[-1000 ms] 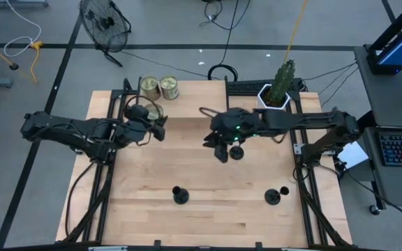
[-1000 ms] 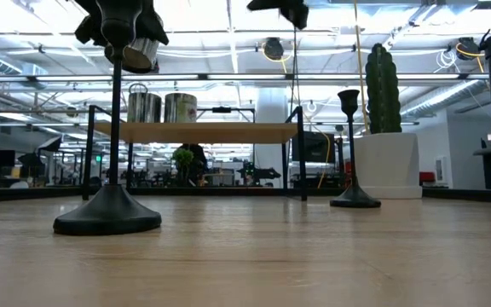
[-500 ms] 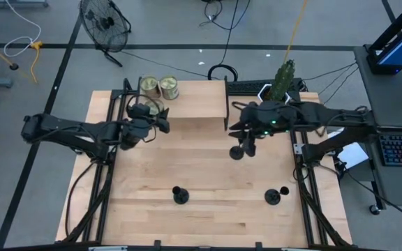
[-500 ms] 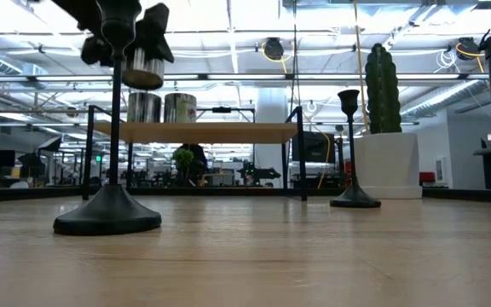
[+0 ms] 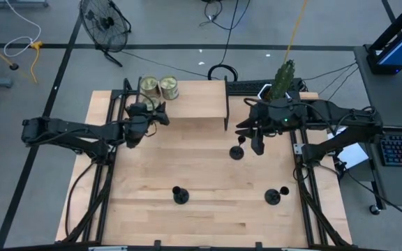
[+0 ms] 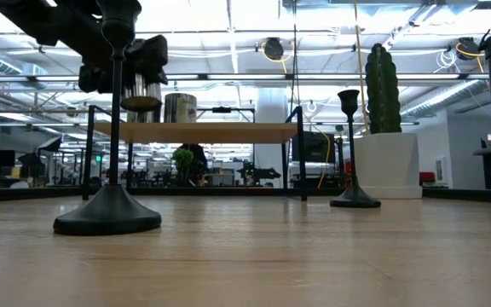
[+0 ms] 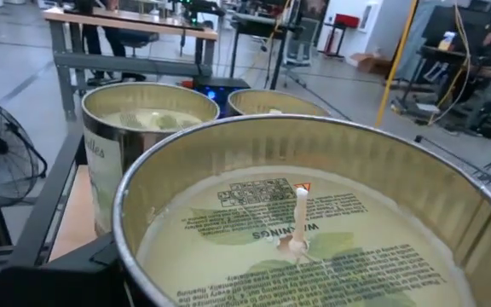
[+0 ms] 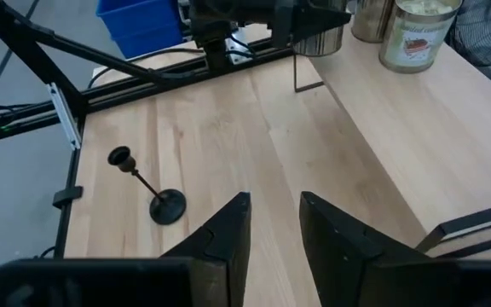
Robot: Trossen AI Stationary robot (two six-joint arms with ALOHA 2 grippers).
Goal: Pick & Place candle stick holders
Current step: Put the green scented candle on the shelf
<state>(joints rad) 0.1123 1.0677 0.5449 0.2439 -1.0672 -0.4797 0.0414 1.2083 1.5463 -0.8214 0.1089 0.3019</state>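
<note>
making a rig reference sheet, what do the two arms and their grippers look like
Both arms are black, jointed links. The right arm shows a small green light by its wrist; thin cables run along the left arm. The right gripper has two flat, dark, wedge-shaped fingers.

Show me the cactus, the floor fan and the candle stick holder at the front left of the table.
cactus (image 5: 283,77), high view, green stem.
floor fan (image 5: 105,24), high view, round grille.
front-left candle stick holder (image 5: 180,195), high view, round base.
</note>
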